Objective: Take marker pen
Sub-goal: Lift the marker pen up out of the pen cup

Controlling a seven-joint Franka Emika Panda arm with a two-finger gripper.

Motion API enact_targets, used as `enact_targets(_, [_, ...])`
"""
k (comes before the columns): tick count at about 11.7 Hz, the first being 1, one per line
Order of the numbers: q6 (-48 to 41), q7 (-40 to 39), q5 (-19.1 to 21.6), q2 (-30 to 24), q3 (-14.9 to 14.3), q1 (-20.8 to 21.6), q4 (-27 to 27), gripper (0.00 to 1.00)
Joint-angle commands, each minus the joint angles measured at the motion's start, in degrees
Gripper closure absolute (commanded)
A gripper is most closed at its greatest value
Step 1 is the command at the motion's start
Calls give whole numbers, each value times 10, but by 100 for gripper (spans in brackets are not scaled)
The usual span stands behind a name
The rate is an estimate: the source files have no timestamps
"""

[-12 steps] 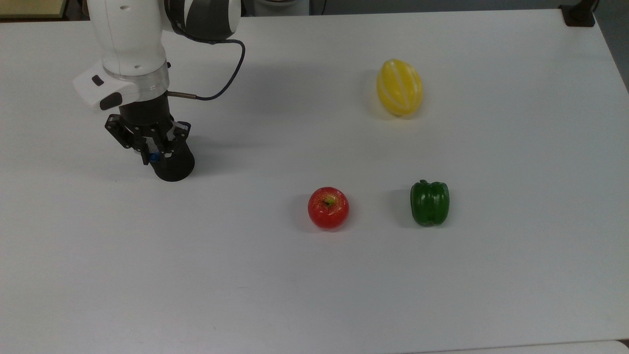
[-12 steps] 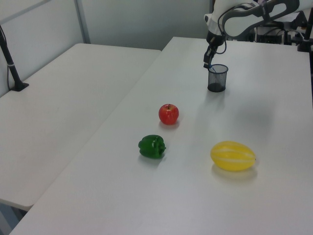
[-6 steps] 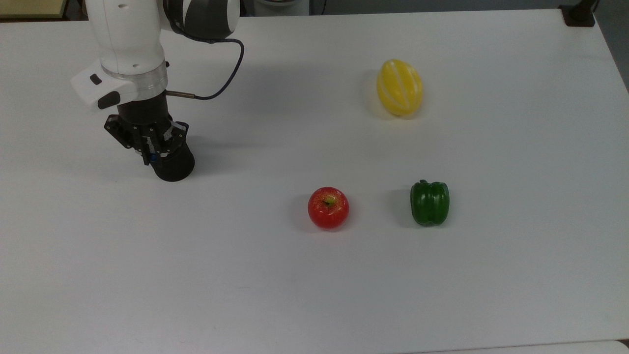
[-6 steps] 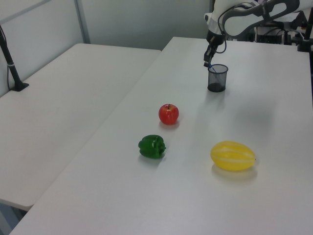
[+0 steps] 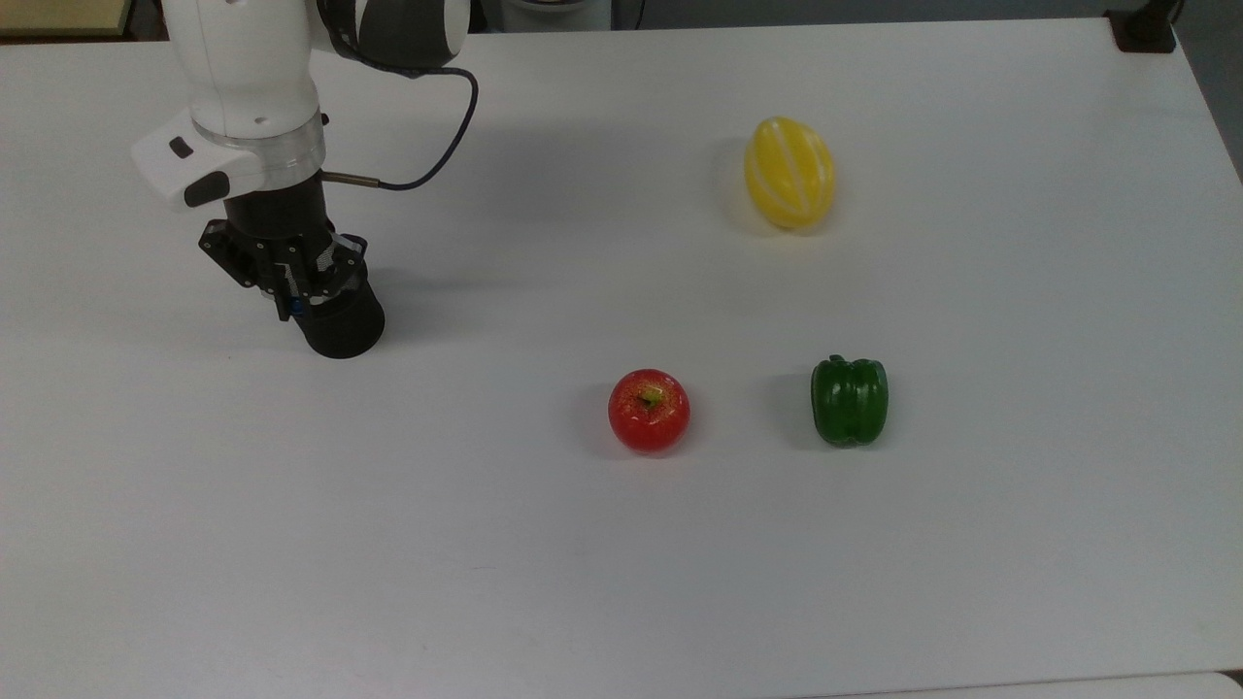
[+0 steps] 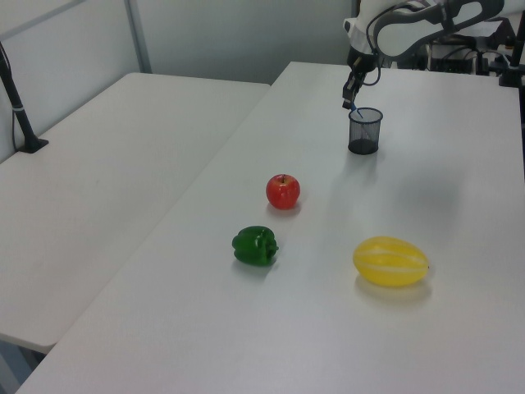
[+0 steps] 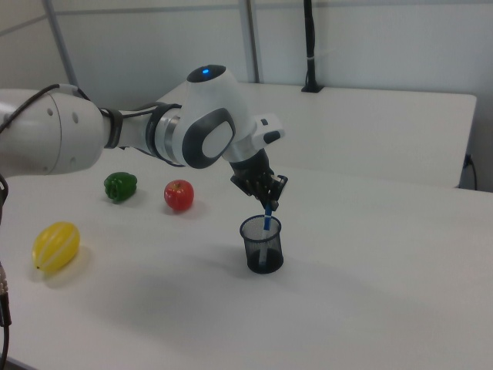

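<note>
In the top view, the gripper (image 5: 293, 303) hangs over the black mesh cup (image 5: 340, 325) near the table's (image 5: 621, 582) left edge, its fingers pinched on the marker pen (image 5: 299, 309), of which a speck of blue shows. The right view gives more: the marker pen (image 7: 267, 221) stands nearly upright, top end clamped in the gripper (image 7: 269, 203), lower end inside the cup (image 7: 262, 244). In the left view, the gripper (image 6: 350, 103) sits just above the cup's (image 6: 364, 131) rim at the table's far end.

Going rightward in the top view, a red apple (image 5: 649, 411) lies mid-table, a green bell pepper (image 5: 850, 400) near it, and a yellow melon (image 5: 789, 172) towards the far edge, well apart from the cup.
</note>
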Motion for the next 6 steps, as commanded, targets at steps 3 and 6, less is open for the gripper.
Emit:
enact_targets(3, [-46, 11, 2, -67, -1, 2, -1, 92])
enact_targets(6, [-45, 12, 5, -115, 0, 4, 1, 92])
